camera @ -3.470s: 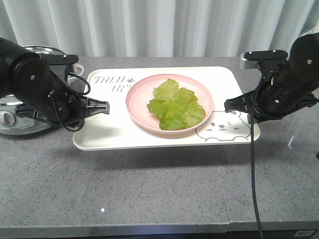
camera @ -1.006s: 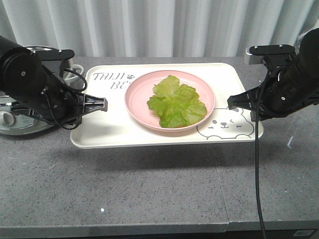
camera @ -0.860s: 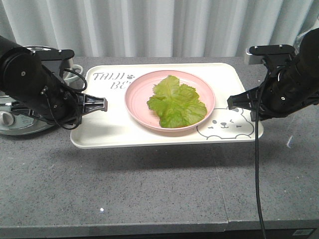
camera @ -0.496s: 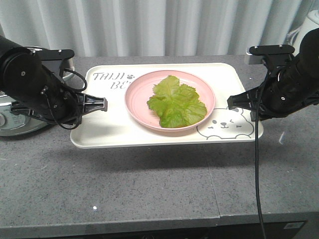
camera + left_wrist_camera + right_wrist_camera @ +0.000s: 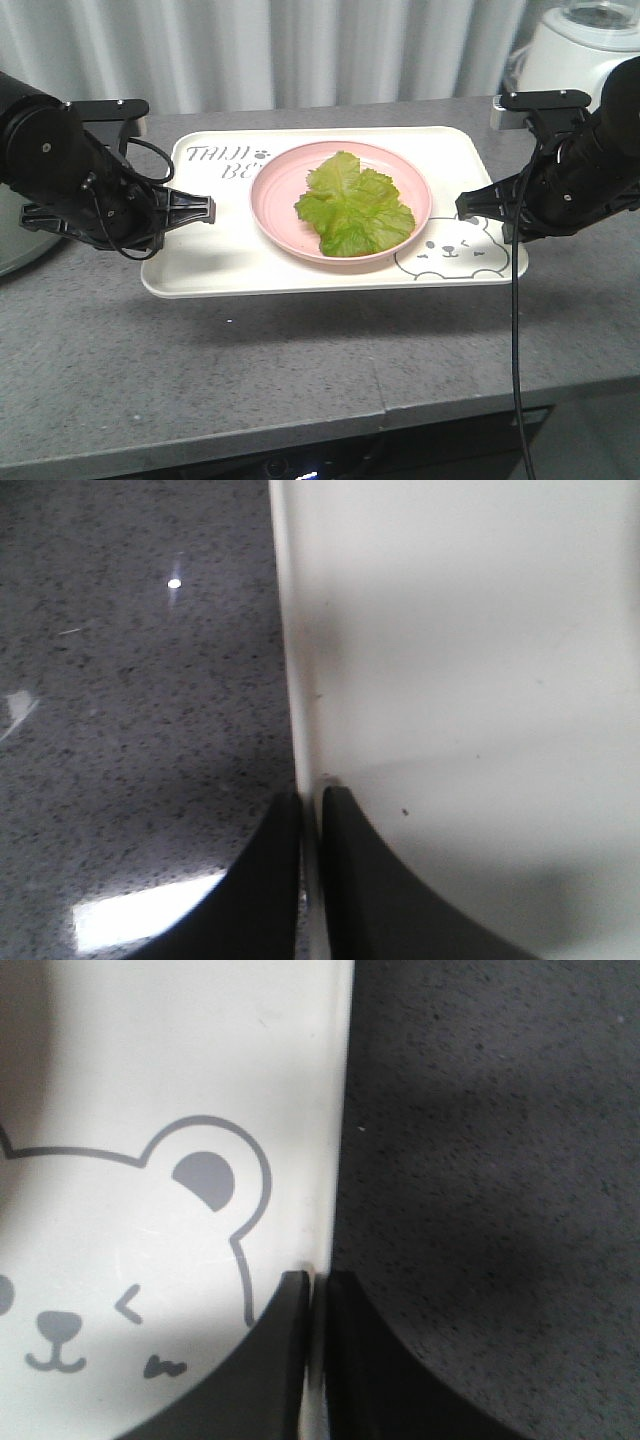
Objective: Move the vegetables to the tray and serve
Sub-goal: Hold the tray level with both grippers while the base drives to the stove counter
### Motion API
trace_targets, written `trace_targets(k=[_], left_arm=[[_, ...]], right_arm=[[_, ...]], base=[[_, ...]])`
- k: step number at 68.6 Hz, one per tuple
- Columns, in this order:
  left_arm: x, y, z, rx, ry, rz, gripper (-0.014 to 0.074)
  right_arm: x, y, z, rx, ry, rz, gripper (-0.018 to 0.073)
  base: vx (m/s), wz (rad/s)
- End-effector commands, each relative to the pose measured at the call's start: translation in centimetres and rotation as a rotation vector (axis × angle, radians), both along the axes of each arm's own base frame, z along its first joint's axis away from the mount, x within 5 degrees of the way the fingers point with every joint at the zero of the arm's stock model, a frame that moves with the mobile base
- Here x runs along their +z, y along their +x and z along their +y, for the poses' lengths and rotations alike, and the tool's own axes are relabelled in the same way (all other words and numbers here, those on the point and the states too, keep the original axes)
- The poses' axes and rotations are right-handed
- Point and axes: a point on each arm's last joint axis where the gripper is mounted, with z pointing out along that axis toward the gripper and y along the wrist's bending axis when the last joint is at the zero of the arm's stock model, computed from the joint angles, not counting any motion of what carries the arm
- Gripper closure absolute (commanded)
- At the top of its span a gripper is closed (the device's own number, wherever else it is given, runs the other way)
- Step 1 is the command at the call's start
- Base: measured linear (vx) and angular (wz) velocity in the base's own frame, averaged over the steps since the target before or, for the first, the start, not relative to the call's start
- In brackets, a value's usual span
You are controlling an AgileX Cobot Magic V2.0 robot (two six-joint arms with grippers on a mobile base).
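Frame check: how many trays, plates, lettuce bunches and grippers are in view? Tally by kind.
tray: 1
plate: 1
lettuce: 1
grippers: 2 (left gripper, right gripper, each shut on the tray's rim)
Total: 5

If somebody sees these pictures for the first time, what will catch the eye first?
The bright green lettuce on the round pink plate stands out first, in the middle of the cream tray. Next come the two black arms: the left gripper and the right gripper each pinch one short edge of the tray. It seems to be held above the grey counter, with its shadow below.
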Motion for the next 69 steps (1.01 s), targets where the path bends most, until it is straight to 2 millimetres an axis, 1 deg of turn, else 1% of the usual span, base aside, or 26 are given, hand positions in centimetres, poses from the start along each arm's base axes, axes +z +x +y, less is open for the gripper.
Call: trace_targets(k=[1,22,69], left_arm=[[2.89,-0.41,-0.15,-0.036,-0.038,-0.132,0.0604],[2.89,-0.41,-0.15,-0.036,-0.038,-0.132,0.0604],[2.89,-0.41,-0.15,-0.036,-0.038,-0.132,0.0604]], right_arm=[[2.73,-0.25,-0.05,0.021,0.01,-0.134,0.0566],[2.73,-0.25,-0.05,0.021,0.01,-0.134,0.0566],[2.72,-0.26,-0.05,0.021,0.009,-0.132,0.0566]], base=[[-0.03,-0.31],[-0.04,-0.38],[-0.05,-0.47]])
